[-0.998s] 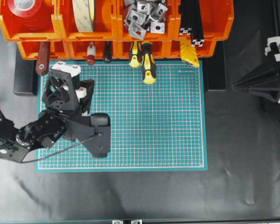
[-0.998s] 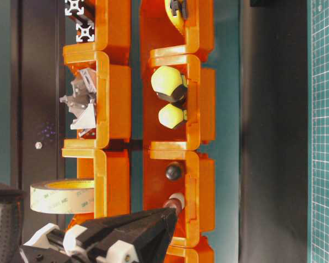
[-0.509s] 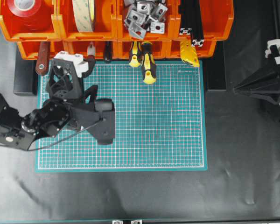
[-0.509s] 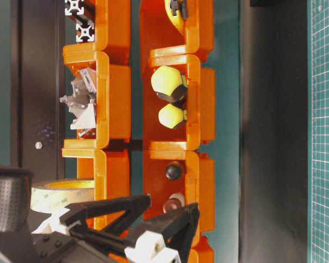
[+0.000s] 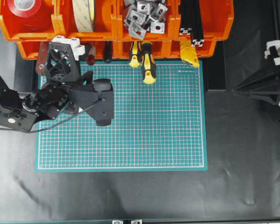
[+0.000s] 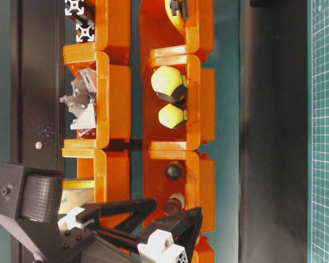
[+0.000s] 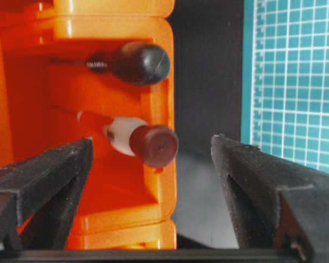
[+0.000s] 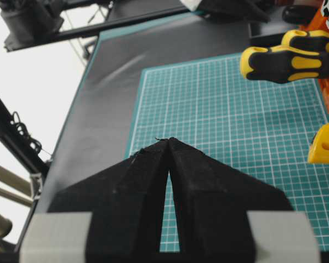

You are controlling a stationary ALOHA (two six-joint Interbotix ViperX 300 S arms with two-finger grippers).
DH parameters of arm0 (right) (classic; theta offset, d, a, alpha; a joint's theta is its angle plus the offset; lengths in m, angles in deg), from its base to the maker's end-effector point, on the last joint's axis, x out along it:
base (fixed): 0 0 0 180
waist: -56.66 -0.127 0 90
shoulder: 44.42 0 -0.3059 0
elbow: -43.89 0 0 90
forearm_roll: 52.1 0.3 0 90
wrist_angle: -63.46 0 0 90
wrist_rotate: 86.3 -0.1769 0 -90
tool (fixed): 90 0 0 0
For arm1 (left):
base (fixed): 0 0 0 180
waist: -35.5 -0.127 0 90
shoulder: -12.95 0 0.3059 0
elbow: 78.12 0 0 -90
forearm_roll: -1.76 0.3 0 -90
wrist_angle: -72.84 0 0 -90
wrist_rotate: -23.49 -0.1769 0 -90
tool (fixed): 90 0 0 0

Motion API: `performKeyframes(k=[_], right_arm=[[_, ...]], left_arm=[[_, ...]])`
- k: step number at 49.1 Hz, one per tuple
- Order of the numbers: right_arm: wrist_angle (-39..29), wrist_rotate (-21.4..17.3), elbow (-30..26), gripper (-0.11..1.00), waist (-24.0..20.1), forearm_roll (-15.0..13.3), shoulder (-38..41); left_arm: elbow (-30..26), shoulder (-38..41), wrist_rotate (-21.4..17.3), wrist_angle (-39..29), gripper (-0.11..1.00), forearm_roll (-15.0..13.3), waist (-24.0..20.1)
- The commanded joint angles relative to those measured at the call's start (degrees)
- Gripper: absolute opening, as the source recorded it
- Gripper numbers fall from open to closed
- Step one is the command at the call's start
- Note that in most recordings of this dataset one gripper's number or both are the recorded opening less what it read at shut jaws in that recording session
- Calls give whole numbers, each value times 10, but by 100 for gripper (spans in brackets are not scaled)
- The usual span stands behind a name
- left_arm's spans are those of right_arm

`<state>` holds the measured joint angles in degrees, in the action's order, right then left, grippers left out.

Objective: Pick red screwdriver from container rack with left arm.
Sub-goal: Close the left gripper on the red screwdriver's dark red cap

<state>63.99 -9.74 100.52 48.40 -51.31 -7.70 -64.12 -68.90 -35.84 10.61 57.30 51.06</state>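
We see the left gripper (image 7: pixel 148 164), jaws wide and empty, aligned before the red screwdriver (image 7: pixel 145 143) at the container rack (image 7: pixel 164 109) front edge; next, we judge, advance and close.

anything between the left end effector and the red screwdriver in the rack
Nothing visible blocks it. In the left wrist view the left end effector is open, and the red screwdriver pokes out of the container rack right in the gap. A black-handled tool sits in the same bin, off to one side.
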Motion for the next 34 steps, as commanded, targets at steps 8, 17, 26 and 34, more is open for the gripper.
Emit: performKeyframes(k=[8,17,26,34], right_arm=[[3,-1,-5,0,-1,1,4],[4,-1,-5,0,-1,1,4],[4,-1,-5,0,-1,1,4],[4,-1,-7,0,-1,0,-1]], left_arm=[[-11,-12,-1,17,85,4,-11],[-11,-12,-1,15,83,3,-12],[-11,-12,0,8,68,2,-11],[-11,-11,-1,-14,32,2,-3]])
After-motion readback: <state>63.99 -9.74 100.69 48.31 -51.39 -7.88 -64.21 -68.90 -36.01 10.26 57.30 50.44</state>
